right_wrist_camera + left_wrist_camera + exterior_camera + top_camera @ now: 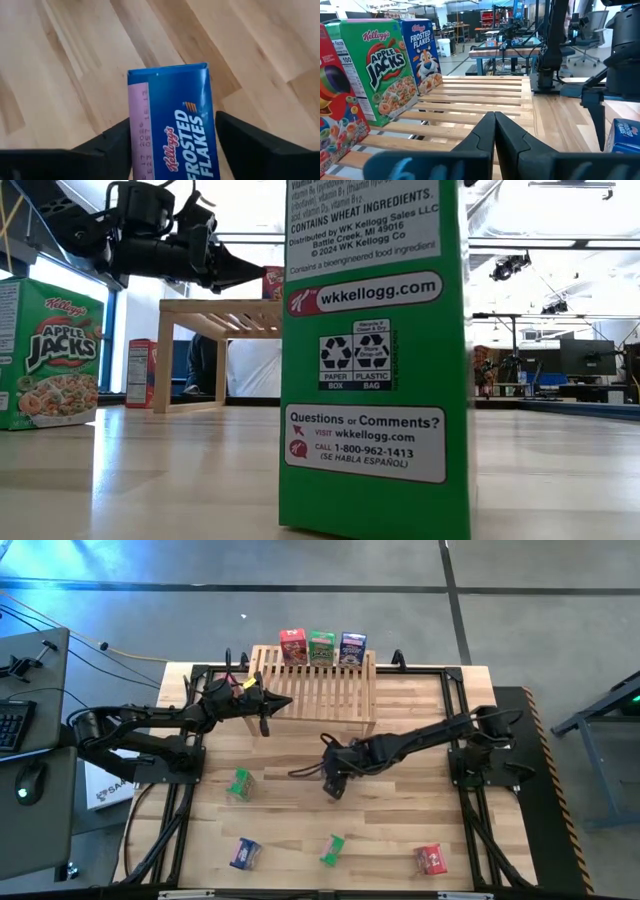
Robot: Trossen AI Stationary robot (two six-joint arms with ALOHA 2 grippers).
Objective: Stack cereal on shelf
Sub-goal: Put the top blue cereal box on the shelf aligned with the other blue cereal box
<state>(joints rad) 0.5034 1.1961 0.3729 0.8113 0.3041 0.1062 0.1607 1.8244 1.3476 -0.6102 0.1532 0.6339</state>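
Note:
The shelf (315,690), a light-wood slatted rack, stands at the table's far side. A red (293,645), a green (322,647) and a blue cereal box (352,647) stand upright in a row on its far edge. My left gripper (265,705) hovers shut and level above the shelf's left part (470,100). My right gripper (333,785) slants down at mid-table, open. Its fingers stand close on either side of a blue Frosted Flakes box (172,130). A thin strip of table shows beside one finger (240,140).
Loose boxes stand on the near half of the table: a green one (240,783) at the left, a blue one (245,853), a green one (332,848) right before the low camera (375,360), and a red one (431,859) at the near right.

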